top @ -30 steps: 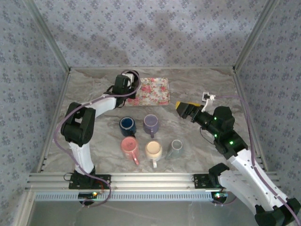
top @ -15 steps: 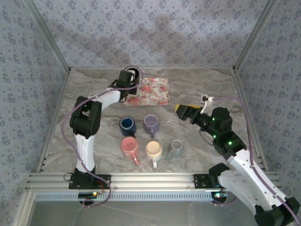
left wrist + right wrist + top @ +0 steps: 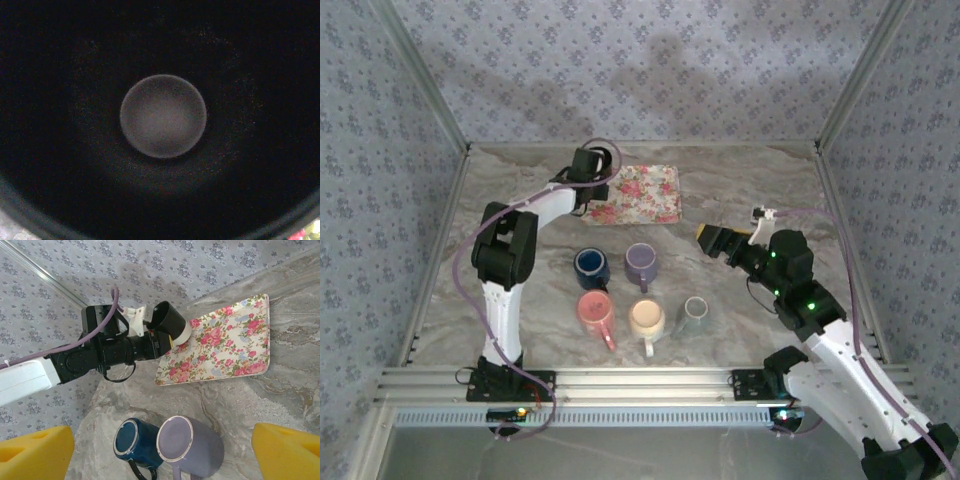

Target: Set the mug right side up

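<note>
The mug (image 3: 169, 320) is jammed right in the left gripper (image 3: 159, 339), which is clamped tight on it. It's tipped sideways, with the far end over the edge of the floral tray (image 3: 225, 340). It's a glossy black cylinder with a white band at that end, and the inside (image 3: 162, 116) is dark with a round grey bottom. The right gripper (image 3: 160, 452) is well apart from it, its yellow foam fingers (image 3: 35, 452) spread wide and holding nothing.

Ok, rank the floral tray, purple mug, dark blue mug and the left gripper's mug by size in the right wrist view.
1. floral tray
2. purple mug
3. dark blue mug and black mug: look alike, the black one farther off, so unranked.
</note>
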You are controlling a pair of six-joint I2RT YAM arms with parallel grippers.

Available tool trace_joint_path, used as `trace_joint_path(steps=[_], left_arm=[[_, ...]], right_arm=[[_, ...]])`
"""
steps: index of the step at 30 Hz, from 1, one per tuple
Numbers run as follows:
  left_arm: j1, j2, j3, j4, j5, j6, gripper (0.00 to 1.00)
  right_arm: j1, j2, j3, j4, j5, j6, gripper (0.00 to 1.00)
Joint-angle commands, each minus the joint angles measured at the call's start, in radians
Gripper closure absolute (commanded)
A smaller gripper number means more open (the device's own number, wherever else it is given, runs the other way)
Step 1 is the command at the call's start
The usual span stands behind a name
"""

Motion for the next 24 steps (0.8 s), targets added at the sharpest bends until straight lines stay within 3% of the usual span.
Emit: trace_joint_path(steps=[1, 17, 20, 24], left_arm=[[0.013, -0.005, 0.052, 0.045, -0.023, -0.028, 1.00], [0.027, 0.050, 0.089, 0.025, -0.030, -0.030, 0.99], [0.027, 0.045, 0.085, 0.022, -0.044, -0.039, 0.90], [0.026, 0.030, 0.081, 0.008, -0.055, -0.062, 0.60]], right_arm=[[-0.005, -0.011, 0.005, -0.017, 0.023, -0.019, 0.06], [-0.005, -0.009, 0.015, -0.037, 0.013, -0.029, 0.06], [-0.005, -0.006, 0.018, -0.036, 0.007, -0.032, 0.05], [-0.005, 0.000, 0.019, -0.034, -0.004, -0.039, 0.05]])
